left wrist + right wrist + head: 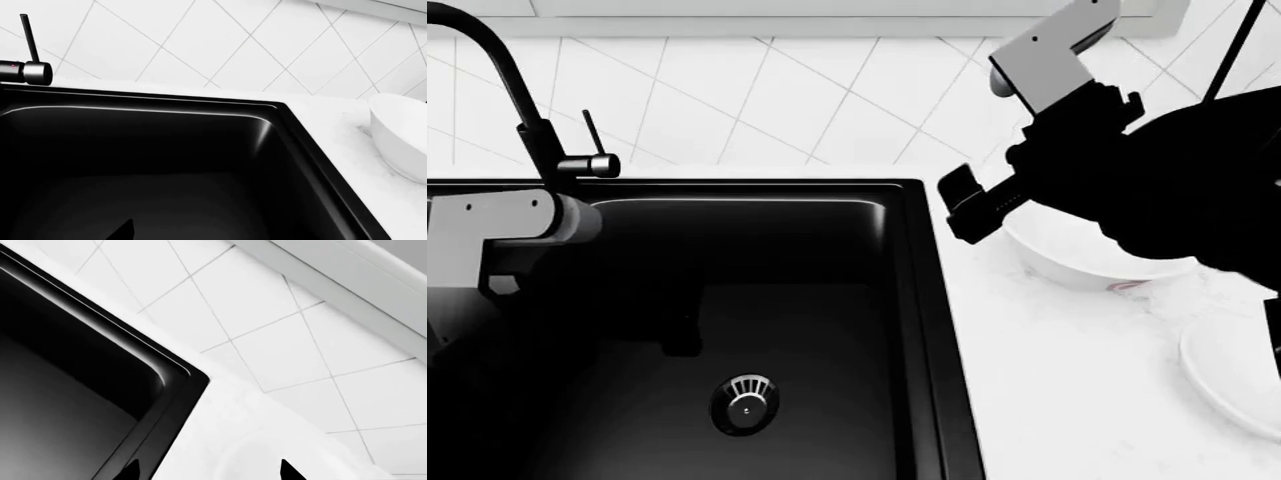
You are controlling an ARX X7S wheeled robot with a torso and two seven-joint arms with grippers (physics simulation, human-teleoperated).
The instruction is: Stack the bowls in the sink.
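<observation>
The black sink (914, 300) fills the left of the head view, its drain (745, 403) on the basin floor. On the white counter beside it sits the larger bowl (1068, 262) with a pinkish mark; the smaller bowl (1234, 372) lies nearer me at the right edge. My right gripper (964, 208) hangs open above the counter between the sink's rim and the larger bowl. In its wrist view (208, 471) the larger bowl's rim (243, 455) shows faintly between the tips. My left gripper (681, 335) hovers inside the basin, empty; only one fingertip (125, 232) shows, far to one side.
A black gooseneck faucet (527, 110) with a lever handle (28, 70) stands at the sink's back left. White tiled wall (774, 100) runs behind the counter. The left wrist view also shows the larger bowl (400, 135) past the sink's right rim (313, 150).
</observation>
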